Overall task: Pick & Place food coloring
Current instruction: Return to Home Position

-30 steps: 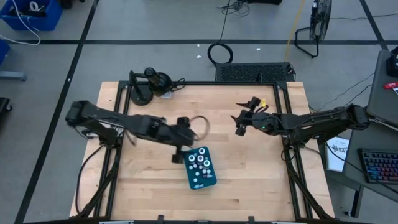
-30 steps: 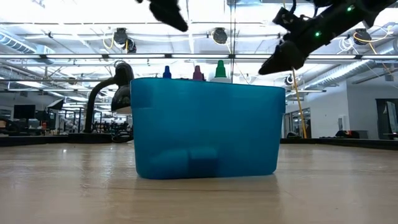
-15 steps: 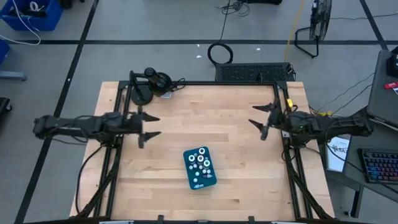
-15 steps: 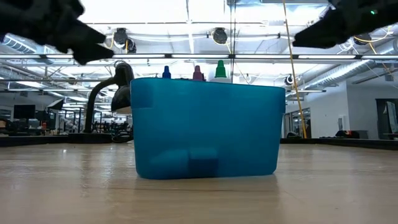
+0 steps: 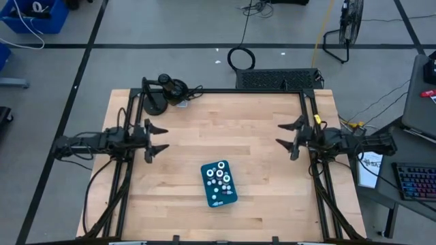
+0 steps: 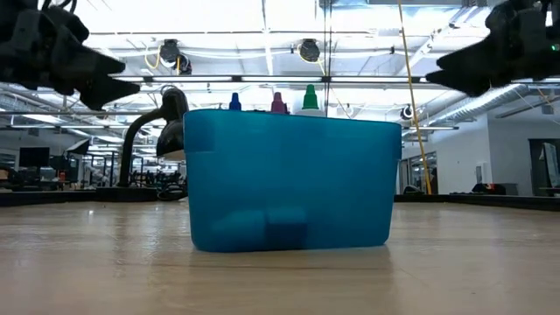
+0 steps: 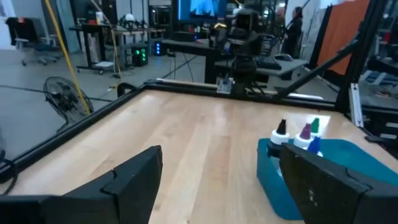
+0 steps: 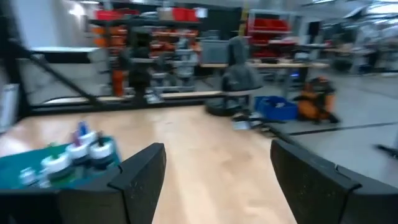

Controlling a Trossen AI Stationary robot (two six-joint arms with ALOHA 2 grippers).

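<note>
High view shows the small rectangular teal plastic bin (image 5: 223,200) on the light wooden counter (image 5: 231,119), a little toward the near edge and roughly midway between the two arms. The food coloring (image 5: 218,175), a cluster of tiny white-capped bottles, stands inside it. No bottle shows on the boards outside the bin in any view, so the picking and placing looks finished as far as can be seen. The left claw (image 5: 163,137) hangs at the counter's left edge and the right claw (image 5: 281,135) at its right edge. Both are well apart from the bin, each spread wide and holding nothing. The left wrist view bears this out: that arm's two dark fingers (image 7: 127,183) stand far apart with nothing held between them, and the bin (image 7: 360,168) with its upright bottles (image 7: 297,133) lies ahead. The right wrist view gives the same from the other side, with white caps (image 8: 79,151) crowded in the bin. In the low view, blue, reddish and green bottle tips (image 6: 278,102) poke above the translucent bin wall (image 6: 289,179); how many bottles are inside cannot be counted. What seems left is only for both arms to reach their parked pose; nothing more appears to need gripping.
</note>
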